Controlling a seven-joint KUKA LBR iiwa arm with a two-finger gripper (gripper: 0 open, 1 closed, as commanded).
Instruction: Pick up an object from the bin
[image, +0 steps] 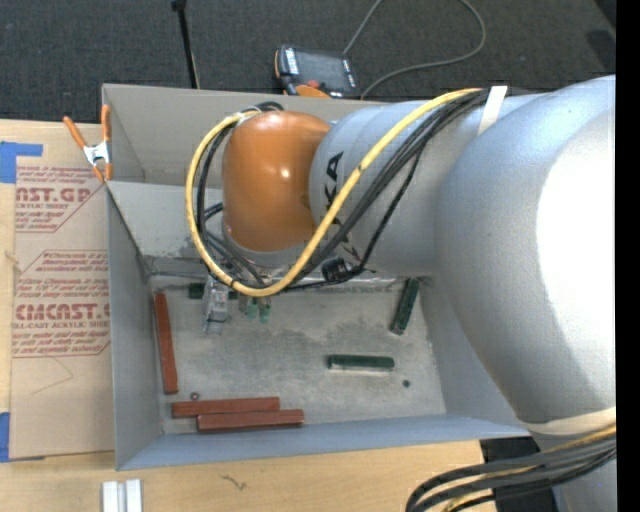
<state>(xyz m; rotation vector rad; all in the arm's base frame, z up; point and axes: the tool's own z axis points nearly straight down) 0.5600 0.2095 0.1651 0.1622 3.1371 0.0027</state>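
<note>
My gripper (238, 310) hangs under the arm's orange cover over the back left part of the bin floor. Its fingers stand apart, so it is open, and nothing shows between them. A small green bit (263, 314) lies right at the right fingertip (256, 308). Another small green piece (195, 291) sits by the back wall, just left of the left fingertip (215, 308). A long brown stick (165, 343) lies along the left wall, a short way left of the gripper.
Two brown sticks (225, 405) (250, 420) lie side by side along the front wall. A dark green stick (361, 364) lies flat right of centre, and another (403, 306) leans near the right wall. The arm covers the bin's back right.
</note>
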